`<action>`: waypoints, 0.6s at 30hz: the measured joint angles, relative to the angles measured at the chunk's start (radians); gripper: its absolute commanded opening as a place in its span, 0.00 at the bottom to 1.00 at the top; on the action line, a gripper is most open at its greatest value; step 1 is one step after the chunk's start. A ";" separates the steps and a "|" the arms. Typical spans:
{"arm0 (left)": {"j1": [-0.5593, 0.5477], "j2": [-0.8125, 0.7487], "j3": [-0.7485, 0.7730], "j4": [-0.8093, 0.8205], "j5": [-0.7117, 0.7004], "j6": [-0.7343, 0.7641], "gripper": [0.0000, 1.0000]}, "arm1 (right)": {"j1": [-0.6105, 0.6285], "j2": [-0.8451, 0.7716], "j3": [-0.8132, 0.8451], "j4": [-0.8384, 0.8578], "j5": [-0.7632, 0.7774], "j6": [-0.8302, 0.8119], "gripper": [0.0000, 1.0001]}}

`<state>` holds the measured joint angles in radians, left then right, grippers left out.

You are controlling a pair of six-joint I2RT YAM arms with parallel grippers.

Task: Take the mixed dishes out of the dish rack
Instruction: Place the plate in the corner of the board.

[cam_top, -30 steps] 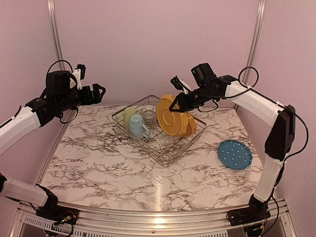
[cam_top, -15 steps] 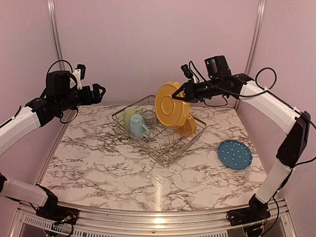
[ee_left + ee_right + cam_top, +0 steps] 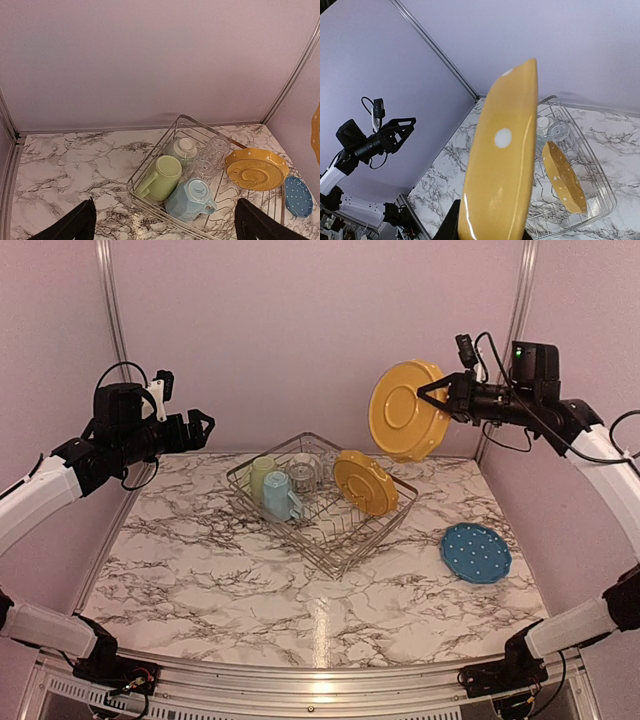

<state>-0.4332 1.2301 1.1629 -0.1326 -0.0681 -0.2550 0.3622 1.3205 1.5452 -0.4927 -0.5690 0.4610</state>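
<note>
Looking at your right gripper (image 3: 432, 392), you see its jaws pinching the rim of one yellow plate (image 3: 405, 410), held on edge high in the air, up and right of the dish rack (image 3: 300, 542). The second yellow plate (image 3: 365, 482) leans inside the rack. The blue plate (image 3: 476, 552) lies on the table (image 3: 230, 580). Your left gripper (image 3: 200, 426) hangs with jaws spread, holding nothing.

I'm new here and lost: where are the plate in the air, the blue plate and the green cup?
Yellow plate in the air (image 3: 407, 410), overhead view, middle of its face.
Blue plate (image 3: 476, 552), overhead view, its centre.
Green cup (image 3: 159, 181), left wrist view, its side.
</note>
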 measured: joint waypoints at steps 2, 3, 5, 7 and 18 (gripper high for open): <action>0.000 0.000 0.000 0.000 0.000 -0.001 0.99 | -0.022 -0.047 0.002 -0.022 0.055 -0.017 0.00; 0.000 0.000 0.000 0.000 0.000 -0.003 0.99 | -0.027 -0.066 0.005 -0.042 0.085 -0.027 0.00; 0.000 0.000 0.000 0.000 0.002 -0.005 0.99 | -0.034 -0.105 0.017 -0.104 0.171 -0.060 0.00; 0.000 0.000 0.000 0.000 0.007 -0.008 0.99 | -0.036 -0.133 0.024 -0.165 0.252 -0.092 0.00; 0.000 0.000 0.000 0.000 0.016 -0.011 0.99 | -0.037 -0.171 -0.133 -0.402 0.694 -0.214 0.00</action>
<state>-0.4328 1.2297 1.1629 -0.1326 -0.0525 -0.2665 0.3248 1.1500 1.4124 -0.8948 0.1249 0.2474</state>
